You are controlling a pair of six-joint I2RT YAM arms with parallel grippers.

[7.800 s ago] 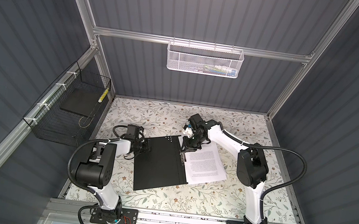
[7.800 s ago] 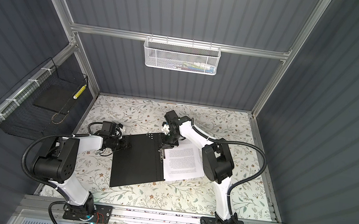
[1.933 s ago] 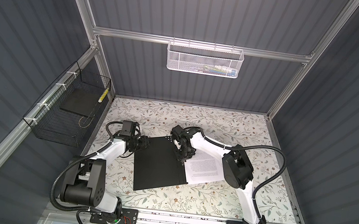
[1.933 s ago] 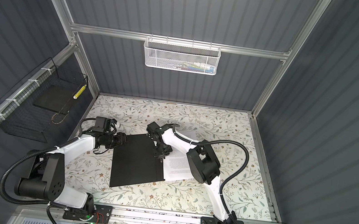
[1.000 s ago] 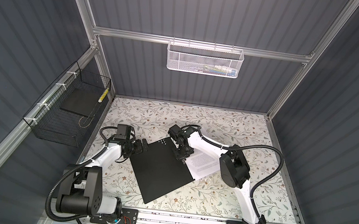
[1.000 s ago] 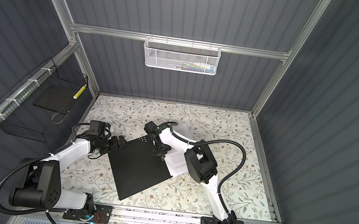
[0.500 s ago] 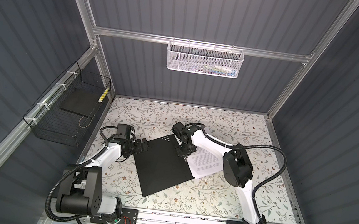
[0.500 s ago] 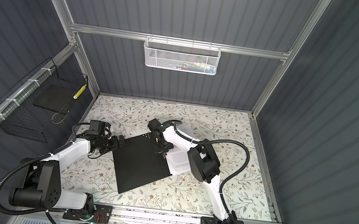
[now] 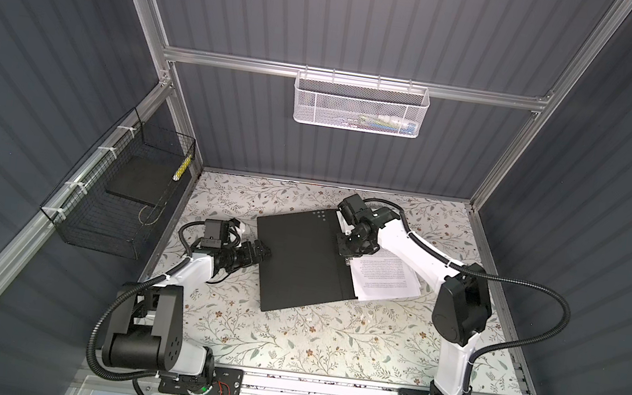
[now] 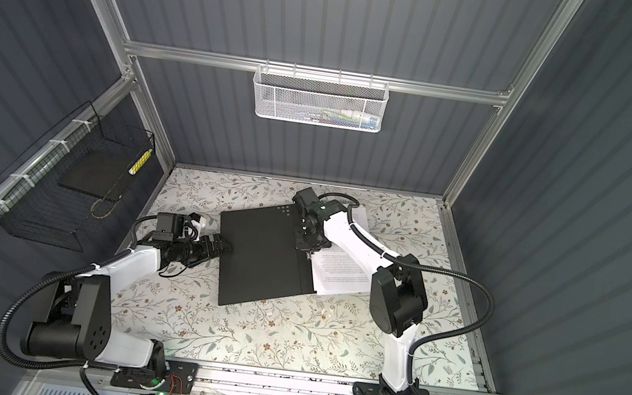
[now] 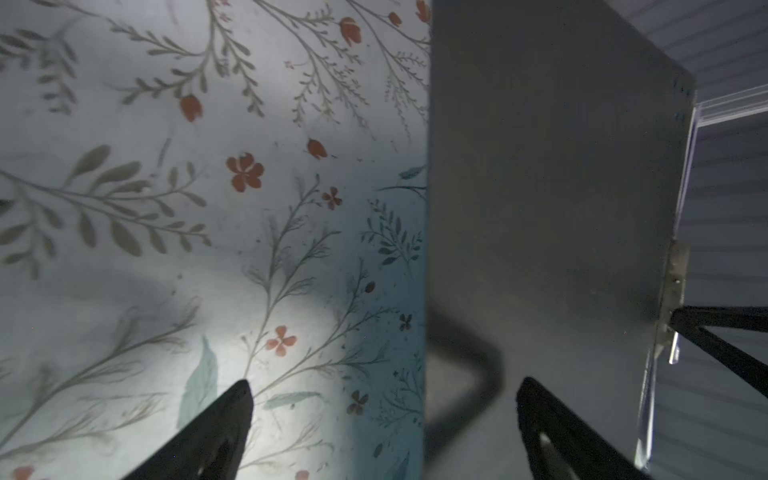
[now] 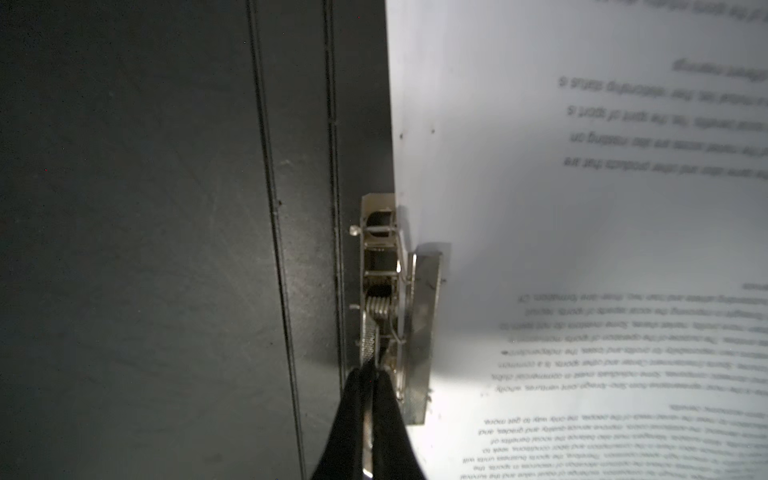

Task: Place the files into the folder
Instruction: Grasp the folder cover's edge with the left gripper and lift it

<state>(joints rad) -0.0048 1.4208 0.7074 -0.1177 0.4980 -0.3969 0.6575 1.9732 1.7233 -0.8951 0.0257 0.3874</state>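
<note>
Right, folder (image 9: 303, 264) lies open, black side up, mid-frame in both top views; files (image 9: 385, 277) lie skewed right of its spine, edge at the clip lever (image 12: 371, 332). Right gripper (image 12: 370, 376) is pinched tight on that lever; left gripper (image 11: 384, 382) gapes wide astride the cover's left edge. Paper's probably light, floppy, slippery: slide it flat. Cover looks stiff, take its edge

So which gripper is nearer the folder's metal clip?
Right. The right gripper is shut on the metal clip; the left gripper is open at the opposite edge of the folder.
</note>
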